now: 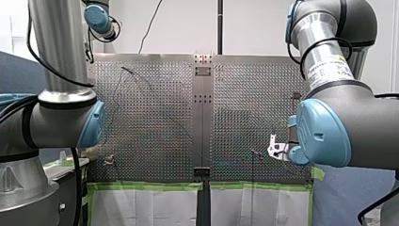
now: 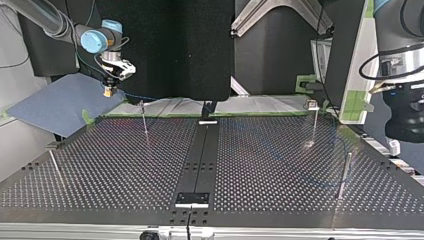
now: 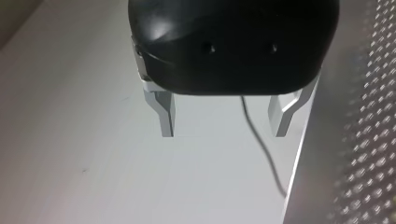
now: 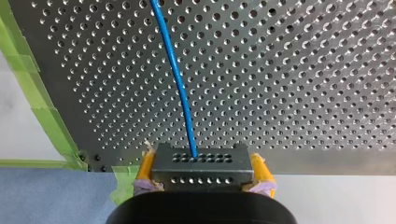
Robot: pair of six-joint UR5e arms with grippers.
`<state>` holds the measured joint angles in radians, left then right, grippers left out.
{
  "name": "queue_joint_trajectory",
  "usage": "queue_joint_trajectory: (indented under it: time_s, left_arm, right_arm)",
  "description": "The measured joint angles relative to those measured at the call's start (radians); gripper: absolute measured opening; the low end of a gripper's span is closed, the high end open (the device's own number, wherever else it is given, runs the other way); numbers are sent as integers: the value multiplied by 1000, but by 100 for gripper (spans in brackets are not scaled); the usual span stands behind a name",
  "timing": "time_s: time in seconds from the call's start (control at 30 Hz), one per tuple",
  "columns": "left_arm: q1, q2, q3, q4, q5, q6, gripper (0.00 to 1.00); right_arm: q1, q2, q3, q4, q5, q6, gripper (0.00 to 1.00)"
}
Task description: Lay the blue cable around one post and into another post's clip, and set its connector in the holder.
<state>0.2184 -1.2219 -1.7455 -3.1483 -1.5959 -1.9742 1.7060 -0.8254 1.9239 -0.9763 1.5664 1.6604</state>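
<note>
My right claw clamped the dark perforated connector block, its thin blue cable running straight ahead over the perforated steel bench.

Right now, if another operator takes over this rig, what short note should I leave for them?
Left claw: open, empty, beside the edge of the table.
Right claw: shut on the connector at the taped edge; the blue cable runs from it over the table.
Done: connector gripped.
To do: seating the connector; routing at the posts cannot be judged, as the wide views show the cable too faintly.
</note>
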Motion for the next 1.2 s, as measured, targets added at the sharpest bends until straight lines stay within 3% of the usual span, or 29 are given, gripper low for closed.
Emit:
queue_joint_trajectory:
  time_s: [0.17, 0.5, 0.77, 1.2]
  left_arm:
    - [-22, -32, 50, -50, 29, 19, 100]
    - [-59, -77, 134, -147, -35, 53, 100]
    - [-95, -73, 139, -223, -97, 73, 100]
    - [-138, -75, 95, -331, -133, 91, 100]
  right_arm:
    - [2, 0, -1, -1, -2, 2, 17]
    - [-1, 0, -2, -5, -3, -1, 17]
    - [-3, 0, -3, -5, -1, -8, 17]
    - [-3, 0, -3, -5, 1, -15, 17]
